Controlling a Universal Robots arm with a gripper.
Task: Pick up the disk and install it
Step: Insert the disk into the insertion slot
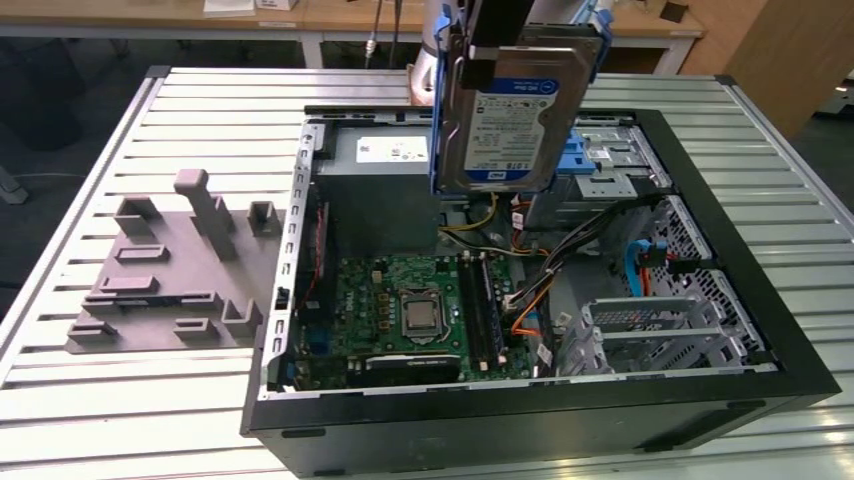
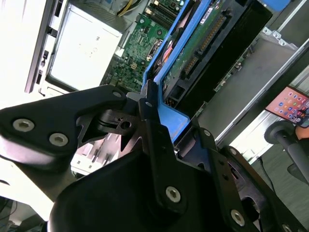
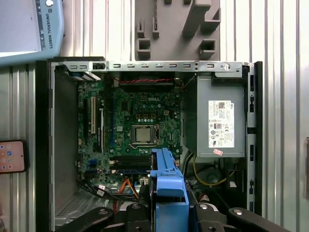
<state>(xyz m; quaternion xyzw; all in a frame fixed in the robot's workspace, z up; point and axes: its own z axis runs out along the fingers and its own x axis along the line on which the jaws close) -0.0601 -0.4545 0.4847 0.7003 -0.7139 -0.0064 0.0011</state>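
The disk, a silver hard drive with a white-and-blue label and a blue rail frame, hangs upright above the open computer case. My gripper is shut on its upper end. In the second wrist view the black fingers clamp the blue frame, and the disk shows its green circuit-board side. In the first wrist view the blue frame of the disk sticks out from the gripper over the motherboard.
A grey power supply box sits inside the case at the back. Metal drive cages with blue latches lie on the exterior view's right. A grey moulded fixture rests on the slatted table. A phone lies beside the case.
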